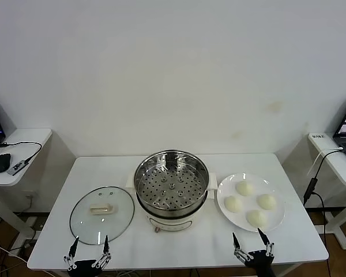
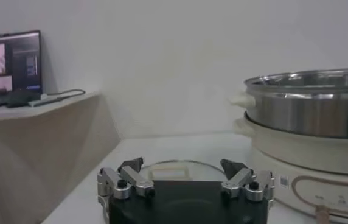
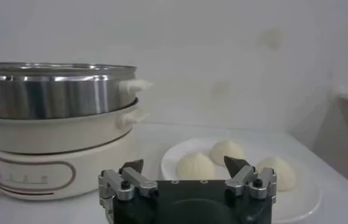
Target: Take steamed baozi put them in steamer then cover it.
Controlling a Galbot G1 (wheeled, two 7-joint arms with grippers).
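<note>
On the right-hand plate [image 1: 278,220] all four steamed baozi [image 1: 244,188] wait, steamer [image 1: 171,183] empty, cover [image 1: 102,212] lying left, left gripper [image 1: 89,250] and right gripper [image 1: 251,245] spread apart, holding nothing.

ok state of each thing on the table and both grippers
steamer: uncovered, perforated tray empty
cover: off the steamer, lying flat on the table to its left
steamed baozi: four, all on the white plate
left gripper: open, empty, near the cover
right gripper: open, empty, near the plate
</note>
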